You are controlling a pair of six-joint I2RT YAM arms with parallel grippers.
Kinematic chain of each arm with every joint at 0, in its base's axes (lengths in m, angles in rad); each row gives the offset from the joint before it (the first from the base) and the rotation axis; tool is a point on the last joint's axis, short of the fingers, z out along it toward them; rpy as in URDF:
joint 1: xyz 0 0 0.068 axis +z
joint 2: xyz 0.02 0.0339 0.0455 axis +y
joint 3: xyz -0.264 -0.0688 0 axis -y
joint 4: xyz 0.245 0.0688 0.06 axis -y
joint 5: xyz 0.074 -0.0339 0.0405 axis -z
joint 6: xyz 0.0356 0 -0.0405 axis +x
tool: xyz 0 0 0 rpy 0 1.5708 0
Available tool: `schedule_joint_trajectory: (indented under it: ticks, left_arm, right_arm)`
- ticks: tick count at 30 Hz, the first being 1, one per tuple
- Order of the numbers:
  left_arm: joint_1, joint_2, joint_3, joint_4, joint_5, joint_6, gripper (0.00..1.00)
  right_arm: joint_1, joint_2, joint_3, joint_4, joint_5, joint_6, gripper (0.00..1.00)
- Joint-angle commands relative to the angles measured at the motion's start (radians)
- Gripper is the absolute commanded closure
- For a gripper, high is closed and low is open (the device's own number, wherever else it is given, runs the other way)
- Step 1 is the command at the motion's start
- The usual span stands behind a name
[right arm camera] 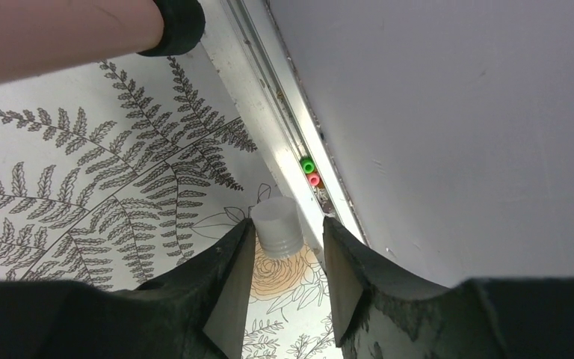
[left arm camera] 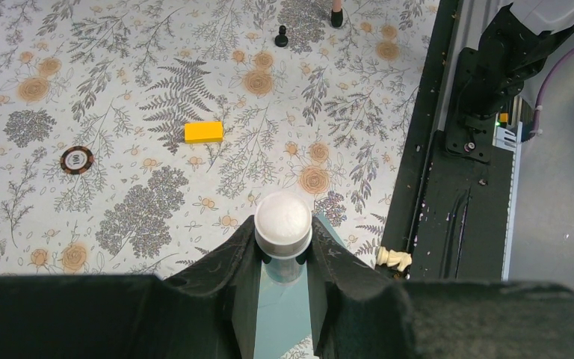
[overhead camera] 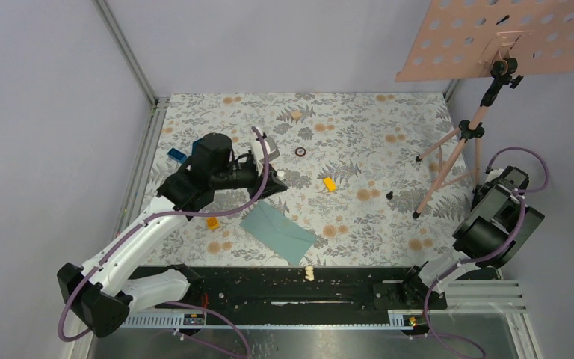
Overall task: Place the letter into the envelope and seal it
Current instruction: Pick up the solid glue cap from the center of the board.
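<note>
The teal envelope [overhead camera: 278, 232] lies flat on the floral table near the front rail. My left gripper [overhead camera: 276, 178] hovers over its far corner. In the left wrist view this gripper [left arm camera: 284, 239] is shut on a white-capped tube [left arm camera: 282, 221] that looks like a glue stick, and a strip of the envelope [left arm camera: 284, 303] shows below, between the fingers. My right gripper [right arm camera: 290, 223] is folded back at the right wall, its jaws apart. A small white cap [right arm camera: 276, 226] sits at its fingertips and touches only the left one. The letter is not in view.
A pink perforated board [overhead camera: 493, 37] stands on a tripod [overhead camera: 448, 161] at the back right. Small items lie scattered: a yellow block [overhead camera: 330, 184], an orange block [overhead camera: 212, 222], a blue block [overhead camera: 176, 155], a round token [overhead camera: 300, 152] and a cream piece [overhead camera: 309, 272] on the black front rail [overhead camera: 269, 288].
</note>
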Motion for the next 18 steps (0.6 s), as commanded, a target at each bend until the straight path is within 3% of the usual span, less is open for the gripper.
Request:
schedule_joint_trajectory:
  ticks: [1, 4, 11, 18]
  left_arm:
    - [-0.002, 0.007, 0.051, 0.035, 0.002, 0.013, 1.00]
    - [-0.002, 0.007, 0.053, 0.033, 0.003, 0.013, 1.00]
    - [-0.002, 0.012, 0.055, 0.031, 0.004, 0.014, 1.00]
    - [-0.001, 0.010, 0.051, 0.031, 0.002, 0.014, 1.00]
  right_arm:
    - [-0.007, 0.044, 0.008, -0.041, -0.011, -0.002, 0.55]
    - [-0.007, 0.050, 0.009, -0.043, -0.016, 0.003, 0.58]
    - [-0.007, 0.045, -0.001, -0.036, -0.016, 0.007, 0.77]
    - [-0.009, -0.007, -0.033, -0.009, -0.007, 0.027, 0.79]
